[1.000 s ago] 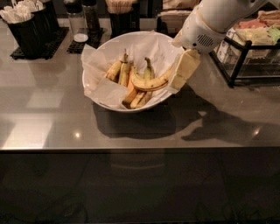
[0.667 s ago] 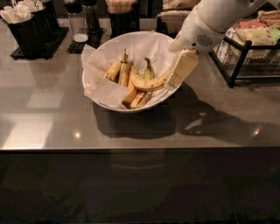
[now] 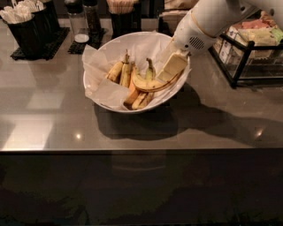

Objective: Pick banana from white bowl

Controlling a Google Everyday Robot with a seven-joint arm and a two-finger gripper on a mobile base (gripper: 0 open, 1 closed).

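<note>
We see the white bowl (image 3: 132,36) sitting on the grey bench (image 3: 53,126), a little left of the middle, lined with crumpled white paper (image 3: 99,88) that rises past its rim on the left side. The banana (image 3: 152,84) lies inside the bowl, in its right half. It is a long, strongly curved fruit with dark streaks along its lower edge, bowed downward, with both ends lifted. It rests across several shorter bananas. Two of these (image 3: 120,71) lean side by side toward the left, one (image 3: 150,69) stands behind it with its dark stem up, and two more (image 3: 137,99) poke out below it toward the near rim.

The white arm (image 3: 216,17) comes in from the upper right and slopes down over the far right rim. At its end the gripper (image 3: 170,73) is inside the bowl, a pale cream part of it lying right against the banana's raised right end. It is partly open, but we cannot make out whether it has any hold on the fruit.

At the back left stand black holders (image 3: 26,35) filled with white utensils (image 3: 17,13). Next to them is a glass shaker (image 3: 78,24) on a black mat (image 3: 86,43). To the right, a black wire rack (image 3: 234,66) holds coloured packets (image 3: 252,37).
</note>
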